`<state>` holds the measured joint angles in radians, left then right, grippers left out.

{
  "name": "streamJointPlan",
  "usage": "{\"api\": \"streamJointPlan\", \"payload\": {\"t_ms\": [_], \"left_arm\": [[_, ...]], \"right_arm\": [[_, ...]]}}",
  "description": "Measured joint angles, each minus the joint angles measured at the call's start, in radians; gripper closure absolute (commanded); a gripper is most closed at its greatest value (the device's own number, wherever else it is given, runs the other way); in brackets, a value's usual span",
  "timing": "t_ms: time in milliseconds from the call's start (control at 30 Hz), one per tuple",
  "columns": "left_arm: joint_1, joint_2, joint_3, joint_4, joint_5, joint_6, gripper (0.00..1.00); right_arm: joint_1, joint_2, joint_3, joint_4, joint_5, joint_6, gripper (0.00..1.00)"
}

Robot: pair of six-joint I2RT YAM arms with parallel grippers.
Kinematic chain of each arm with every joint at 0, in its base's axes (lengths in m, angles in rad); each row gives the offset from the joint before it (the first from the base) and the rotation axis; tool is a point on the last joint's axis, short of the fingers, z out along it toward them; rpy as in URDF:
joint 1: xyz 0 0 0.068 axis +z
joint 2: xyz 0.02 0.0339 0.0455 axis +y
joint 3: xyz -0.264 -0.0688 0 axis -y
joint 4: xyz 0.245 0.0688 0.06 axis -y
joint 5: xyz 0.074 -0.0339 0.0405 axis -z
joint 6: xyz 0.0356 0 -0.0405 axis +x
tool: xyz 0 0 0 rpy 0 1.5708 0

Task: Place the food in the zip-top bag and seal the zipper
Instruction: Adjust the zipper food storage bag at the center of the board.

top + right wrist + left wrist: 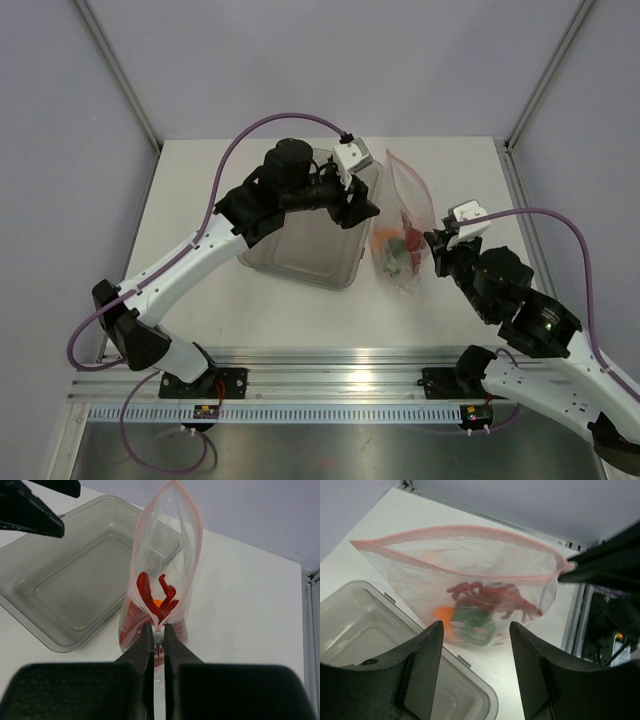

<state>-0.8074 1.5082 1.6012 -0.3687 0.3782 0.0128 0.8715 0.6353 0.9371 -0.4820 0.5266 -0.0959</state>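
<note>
Right wrist: right end effector (pixel 156 629) pinches zipper (pixel 455 527) end of floppy, slippery zip-top bag (pixel 167 545); left end effector (pixel 475 627) open, should take far zipper end.

From the top camera I get bright, even light. The white tabletop (pixel 460 190) reads clean, and the shadows beside the left arm (pixel 190 260) and the clear tray (pixel 300 255) are soft and faint. The metal rail (pixel 340 360) along the near edge throws back a pale glare.

In the left wrist view my left hand (pixel 475 630) sits close to the lens, its fingers (pixel 422 670) dark and blurred. The zip-top bag (pixel 420 565) beyond is sharper, though its film hazes what is inside.

In the right wrist view the right hand (pixel 156 635) shows as soft black shapes — the bag's top edge stays crisp.
</note>
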Motion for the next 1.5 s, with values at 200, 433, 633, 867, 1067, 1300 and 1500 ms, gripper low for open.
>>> {"api": "streamJointPlan", "payload": {"t_ms": [200, 433, 633, 867, 1067, 1300, 1500], "left_arm": [[-0.044, -0.036, -0.033, -0.001, 0.09, 0.275, 0.4], [-0.105, -0.013, 0.003, -0.02, 0.127, 0.443, 0.4], [-0.11, 0.026, 0.081, -0.043, 0.193, 0.489, 0.43], [-0.171, 0.167, 0.3, -0.16, 0.244, 0.555, 0.55], [-0.205, 0.257, 0.362, -0.273, 0.273, 0.595, 0.64], [-0.217, 0.287, 0.383, -0.315, 0.279, 0.606, 1.0], [-0.222, 0.292, 0.385, -0.303, 0.214, 0.555, 1.0]], "right_arm": [[0.0, -0.048, 0.049, -0.057, -0.025, -0.005, 1.0], [-0.001, -0.072, 0.077, -0.124, -0.068, -0.005, 1.0], [-0.002, -0.097, 0.107, -0.187, -0.098, -0.005, 1.0], [-0.002, -0.104, 0.123, -0.217, -0.122, -0.006, 1.0], [-0.002, -0.108, 0.124, -0.229, -0.128, -0.008, 1.0], [-0.002, -0.112, 0.137, -0.249, -0.122, -0.013, 1.0], [-0.002, -0.104, 0.161, -0.248, -0.076, 0.019, 0.46]]}}
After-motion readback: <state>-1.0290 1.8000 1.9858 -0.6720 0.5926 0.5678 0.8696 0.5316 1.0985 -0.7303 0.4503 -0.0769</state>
